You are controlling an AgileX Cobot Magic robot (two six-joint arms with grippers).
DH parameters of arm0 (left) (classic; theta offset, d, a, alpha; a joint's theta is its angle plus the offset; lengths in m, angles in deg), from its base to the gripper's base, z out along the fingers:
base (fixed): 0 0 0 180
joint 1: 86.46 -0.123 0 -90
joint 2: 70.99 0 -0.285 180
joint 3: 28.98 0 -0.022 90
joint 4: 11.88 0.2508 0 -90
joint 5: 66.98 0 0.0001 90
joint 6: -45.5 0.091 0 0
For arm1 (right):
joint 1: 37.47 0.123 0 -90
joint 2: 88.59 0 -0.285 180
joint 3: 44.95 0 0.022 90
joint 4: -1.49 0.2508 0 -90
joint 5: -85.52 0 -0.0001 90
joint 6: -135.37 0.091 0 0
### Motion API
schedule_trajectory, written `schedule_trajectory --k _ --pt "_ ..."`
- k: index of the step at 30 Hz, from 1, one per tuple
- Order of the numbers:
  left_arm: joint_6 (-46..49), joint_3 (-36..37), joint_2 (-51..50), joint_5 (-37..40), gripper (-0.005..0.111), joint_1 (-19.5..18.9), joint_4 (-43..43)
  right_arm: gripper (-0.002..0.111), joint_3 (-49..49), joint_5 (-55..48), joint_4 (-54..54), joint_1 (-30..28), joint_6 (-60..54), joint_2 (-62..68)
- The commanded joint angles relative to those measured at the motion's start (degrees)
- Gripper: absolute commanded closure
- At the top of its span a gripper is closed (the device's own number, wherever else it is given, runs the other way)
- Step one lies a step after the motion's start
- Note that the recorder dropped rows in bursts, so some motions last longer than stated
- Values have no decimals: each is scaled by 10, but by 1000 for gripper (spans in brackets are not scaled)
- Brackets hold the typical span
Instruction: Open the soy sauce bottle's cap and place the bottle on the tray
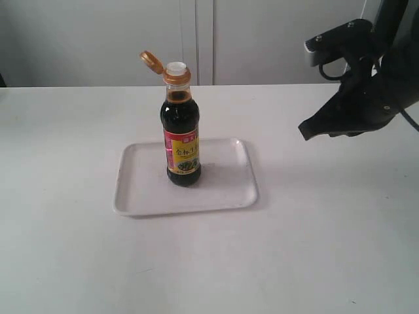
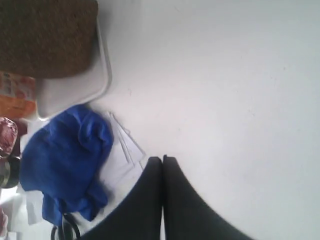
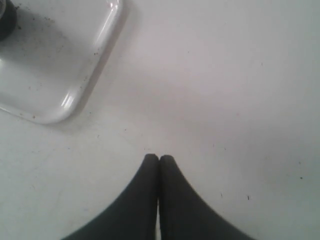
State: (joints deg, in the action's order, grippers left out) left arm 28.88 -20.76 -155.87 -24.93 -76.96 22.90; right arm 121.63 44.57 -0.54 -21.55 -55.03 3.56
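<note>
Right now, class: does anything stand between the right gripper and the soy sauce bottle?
Nothing visible does. The bottle stands upright on the tray, cap flipped open. The right gripper hangs off to the tray's side with its jaws together, and only bare table lies between them.

Soy sauce bottle (image 1: pixel 181 140) upright on tray (image 1: pixel 226 190), near tray centre. Cap (image 1: pixel 151 62) flipped open, hanging tilted at left of collar; white spout exposed. Label yellow and red, facing camera. Tray flat on white table (image 1: pixel 327 248). Right gripper (image 1: pixel 305 129) raised above table at right of tray, well apart from bottle, fingertips pointing toward tray, fingers together.
</note>
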Motion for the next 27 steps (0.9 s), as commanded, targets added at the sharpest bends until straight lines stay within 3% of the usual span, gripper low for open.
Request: schedule_trajectory --k 1,10,20,27 --pt "82 -26 5 88 107 -2 -91 108 18 -64 -4 -33 -10 12" --pt "111 -28 24 158 107 -2 -145 108 23 -117 3 -108 16 3" --pt "102 67 142 -5 107 -2 -176 108 -56 62 3 -119 16 -94" --pt "70 138 218 -78 107 -2 -177 108 -134 157 6 -119 2 -170"
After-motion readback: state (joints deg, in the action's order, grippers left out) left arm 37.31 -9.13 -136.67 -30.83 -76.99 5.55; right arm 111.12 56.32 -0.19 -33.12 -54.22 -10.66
